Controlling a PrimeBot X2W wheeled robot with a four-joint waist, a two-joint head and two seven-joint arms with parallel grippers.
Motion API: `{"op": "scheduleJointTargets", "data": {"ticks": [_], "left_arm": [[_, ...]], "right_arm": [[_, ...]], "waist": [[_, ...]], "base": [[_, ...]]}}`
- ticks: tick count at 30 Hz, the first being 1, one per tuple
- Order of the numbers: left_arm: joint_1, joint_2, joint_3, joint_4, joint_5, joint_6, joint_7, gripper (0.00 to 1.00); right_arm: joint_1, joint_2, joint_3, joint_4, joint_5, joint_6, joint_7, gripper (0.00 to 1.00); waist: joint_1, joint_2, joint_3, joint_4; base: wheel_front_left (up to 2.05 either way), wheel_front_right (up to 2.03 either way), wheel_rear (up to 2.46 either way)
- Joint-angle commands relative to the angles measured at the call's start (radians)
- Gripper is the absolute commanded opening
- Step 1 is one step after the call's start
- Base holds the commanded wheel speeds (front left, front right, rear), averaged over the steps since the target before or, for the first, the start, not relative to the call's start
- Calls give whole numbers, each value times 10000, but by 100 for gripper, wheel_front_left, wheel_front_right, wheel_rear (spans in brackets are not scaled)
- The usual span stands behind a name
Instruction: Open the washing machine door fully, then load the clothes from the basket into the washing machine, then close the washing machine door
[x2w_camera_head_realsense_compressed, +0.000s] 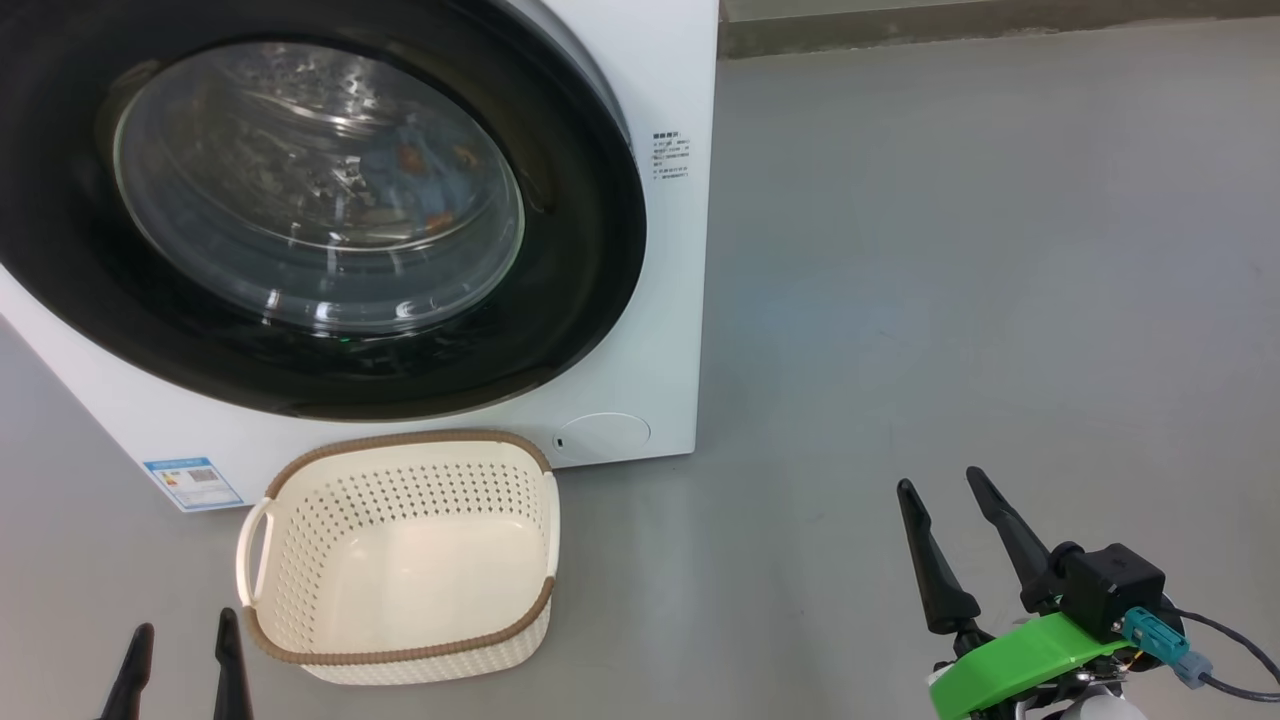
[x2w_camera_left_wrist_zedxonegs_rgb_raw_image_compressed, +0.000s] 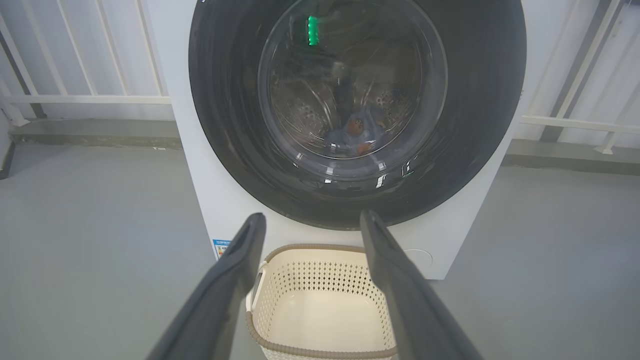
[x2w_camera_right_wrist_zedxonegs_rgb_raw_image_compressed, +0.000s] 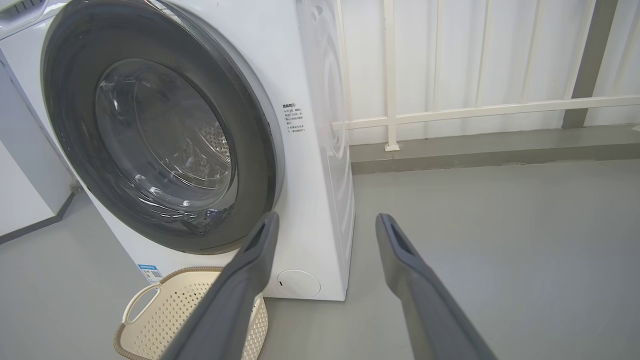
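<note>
Behind door, perhaps clothes; grey floor.

Washing machine: 1, white.
Washing machine door: 1, round, black.
Basket: 1, cream.
Clothes: 1 blue-and-orange bundle.
Blue label: 1.
Round white cap: 1.
Pincers: 2, namely left pincer and right pincer, two dark fingers each.

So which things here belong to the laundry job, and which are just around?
Job:
- washing machine, with the washing machine door shut
- clothes behind the glass
- basket, empty
- left gripper and right gripper, both open

Just around:
- white railing
- grey floor
</note>
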Motion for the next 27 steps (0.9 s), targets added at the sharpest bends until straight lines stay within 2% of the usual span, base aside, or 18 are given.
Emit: {"op": "scheduleJointTargets", "data": {"ticks": [1, 27], "left_arm": [[-171, 67, 348, -209, 83, 92, -65, 100], [-112, 65, 255, -299, 1, 98, -65, 100]], "right_arm": [[-62, 51, 277, -213, 18, -13, -49, 100], [-51, 51, 325, -176, 6, -13, -49, 100]], "waist": [[0, 0, -8, 4], [0, 0, -143, 83]], "base": [[0, 0, 0], [0, 0, 0]]}}
